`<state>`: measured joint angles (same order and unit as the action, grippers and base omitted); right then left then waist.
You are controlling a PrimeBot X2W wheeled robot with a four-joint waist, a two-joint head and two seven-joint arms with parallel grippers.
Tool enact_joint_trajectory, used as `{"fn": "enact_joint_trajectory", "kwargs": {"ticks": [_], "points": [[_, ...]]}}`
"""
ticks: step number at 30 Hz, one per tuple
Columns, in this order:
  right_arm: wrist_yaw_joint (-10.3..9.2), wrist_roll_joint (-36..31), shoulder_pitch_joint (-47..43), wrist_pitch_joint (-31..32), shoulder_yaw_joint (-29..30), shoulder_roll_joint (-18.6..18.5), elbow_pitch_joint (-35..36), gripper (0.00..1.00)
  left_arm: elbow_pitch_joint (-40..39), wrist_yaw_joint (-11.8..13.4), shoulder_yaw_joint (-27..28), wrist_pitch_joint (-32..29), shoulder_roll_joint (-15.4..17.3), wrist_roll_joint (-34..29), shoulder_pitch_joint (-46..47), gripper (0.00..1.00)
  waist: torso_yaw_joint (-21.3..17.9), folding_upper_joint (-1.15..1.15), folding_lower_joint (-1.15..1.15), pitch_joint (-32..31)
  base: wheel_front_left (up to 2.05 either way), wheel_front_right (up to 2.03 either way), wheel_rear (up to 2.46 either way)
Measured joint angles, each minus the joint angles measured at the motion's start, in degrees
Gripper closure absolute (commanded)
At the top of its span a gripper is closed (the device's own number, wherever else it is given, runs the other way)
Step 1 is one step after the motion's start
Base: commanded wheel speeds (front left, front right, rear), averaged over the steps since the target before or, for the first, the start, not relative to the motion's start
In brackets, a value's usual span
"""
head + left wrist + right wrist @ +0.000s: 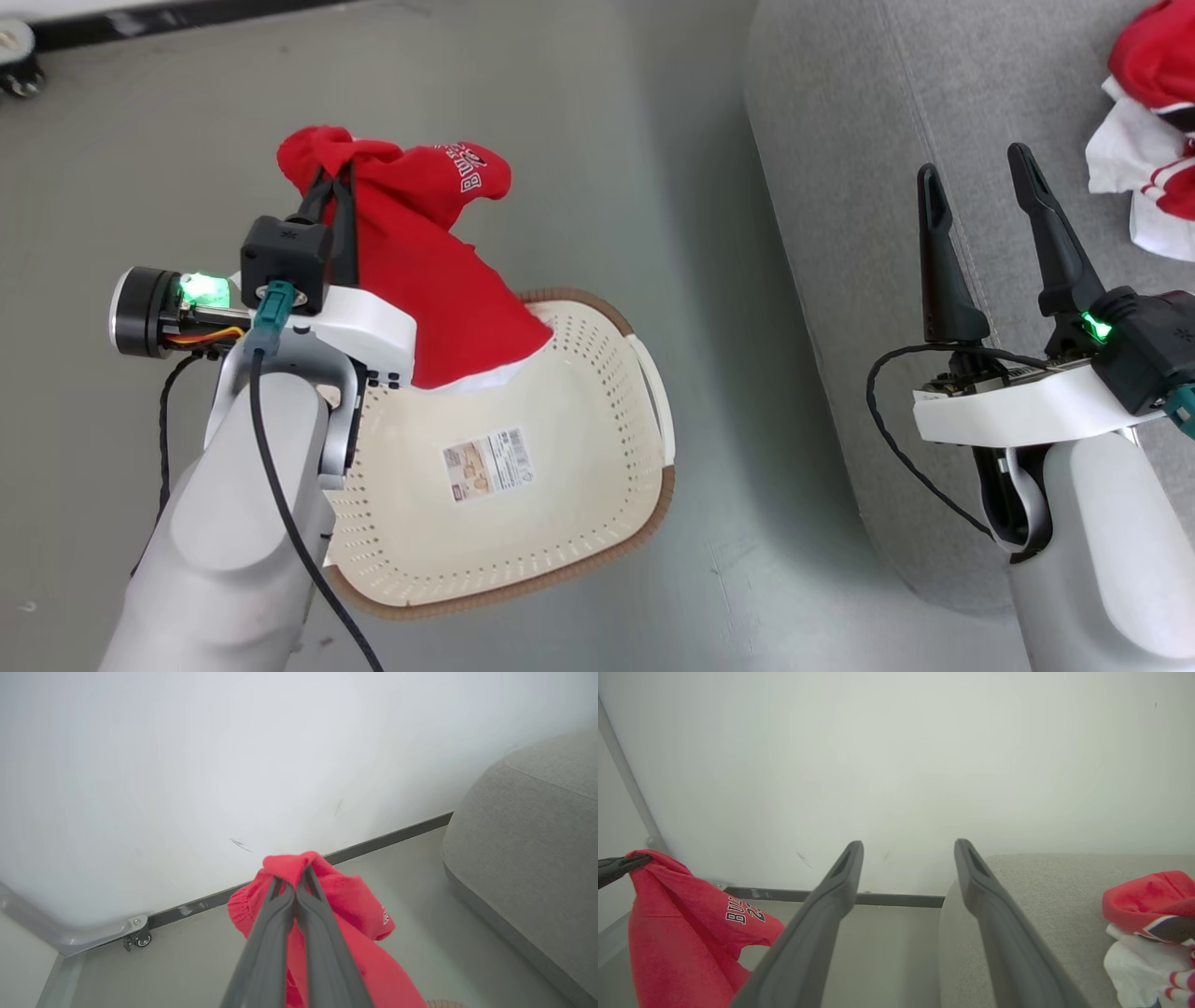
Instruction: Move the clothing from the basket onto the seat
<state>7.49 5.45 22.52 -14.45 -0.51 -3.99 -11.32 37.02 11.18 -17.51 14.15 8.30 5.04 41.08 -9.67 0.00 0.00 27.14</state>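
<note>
we are clenching our left tool [296,879] on a red jersey [420,271], hanging it above the basket [597,373] on the floor [607,140]. we are holding our right tool [973,166] released and empty over the seat [840,140], where more clothing [1153,56] is lying farther along.

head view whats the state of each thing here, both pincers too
left pincer, shut on the red jersey
right pincer, open, empty, above the seat edge
red jersey, hanging bunched from the left pincer, lower end over the basket far rim
basket, upright, no clothing seen lying in it
seat, carrying a clothing pile
clothing pile, crumpled, red and white
</note>
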Motion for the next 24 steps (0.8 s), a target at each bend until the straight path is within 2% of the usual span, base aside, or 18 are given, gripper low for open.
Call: {"fn": "enact_joint_trajectory", "kwargs": {"ticks": [9,13,24], "points": [[0.0,-0.3,0.0,0.0,-2.3,-0.8,-0.6,0.0,-7.5,0.4,1.2,0.1,0.3,0.8,-2.3,1.0,2.2,0.0,0.0,-4.8,0.0,0.0,0.0],[0.0,-0.5,0.0,0.1,-5.8,-1.7,-1.6,0.0,-11.2,0.3,1.6,0.4,0.2,1.3,-3.8,1.0,3.1,0.0,0.0,-7.0,0.0,0.0,0.0],[0.0,-0.4,-0.1,2.0,-12.6,-4.2,-2.5,0.0,-16.7,-1.6,3.5,0.5,0.5,3.5,-8.4,1.0,5.3,0.0,0.0,-13.3,0.0,0.0,0.0]]}}
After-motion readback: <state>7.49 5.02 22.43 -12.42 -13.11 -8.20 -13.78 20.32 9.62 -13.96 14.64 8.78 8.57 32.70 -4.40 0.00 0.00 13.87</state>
